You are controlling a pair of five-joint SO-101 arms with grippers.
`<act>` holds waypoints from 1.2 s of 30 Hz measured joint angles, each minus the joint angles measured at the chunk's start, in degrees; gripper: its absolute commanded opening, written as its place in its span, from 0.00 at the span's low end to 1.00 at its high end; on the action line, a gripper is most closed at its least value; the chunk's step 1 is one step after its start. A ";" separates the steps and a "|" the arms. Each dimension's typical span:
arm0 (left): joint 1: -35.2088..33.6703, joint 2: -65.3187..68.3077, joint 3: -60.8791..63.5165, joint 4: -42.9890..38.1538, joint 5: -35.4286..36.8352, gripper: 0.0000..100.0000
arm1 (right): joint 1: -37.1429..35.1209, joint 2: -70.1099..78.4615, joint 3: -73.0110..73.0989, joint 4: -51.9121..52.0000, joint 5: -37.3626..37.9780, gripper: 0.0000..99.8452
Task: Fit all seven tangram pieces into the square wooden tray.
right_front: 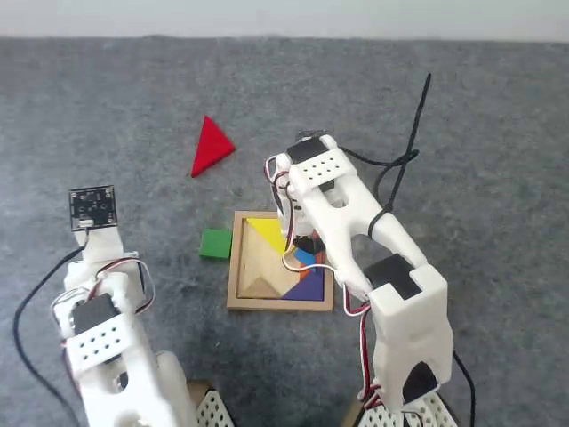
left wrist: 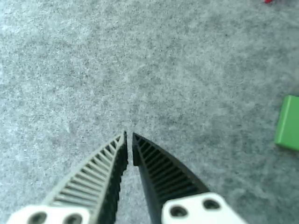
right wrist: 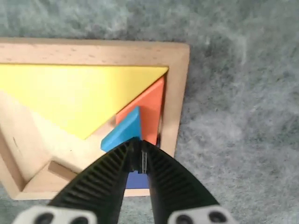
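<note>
While my right tool (right wrist: 138,156) sits pressed together over the blue piece (right wrist: 124,133) in the tray (right_front: 276,305), mid-frame, my left tool (left wrist: 129,137) is closed too, lower left. Green square (right_front: 215,243) just left of tray; red triangle (right_front: 211,147) upper left.

High overhead; wrists close, downward; right shares tray (right_front: 236,267).

No text, number, label, brand mark or sign can be read anywhere.

- wooden tray (right_front: 235,267): plain wood rim, no print.
- red triangle (right_front: 211,148) and green square (right_front: 215,243) on the bench: flat colour, no marks.
- black board (right_front: 92,206) at one arm's wrist: a few pale specks, too small to read.
</note>
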 measured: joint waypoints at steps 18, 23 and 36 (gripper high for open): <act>0.00 0.00 0.00 0.00 0.00 0.02 | 2.73 -0.62 0.35 4.13 -3.69 0.01; 0.00 0.00 0.00 0.00 0.00 0.02 | -1.23 -0.62 4.31 1.05 -4.04 0.01; 0.00 0.00 0.00 0.00 0.00 0.02 | -0.44 -1.93 4.57 -0.88 -4.22 0.01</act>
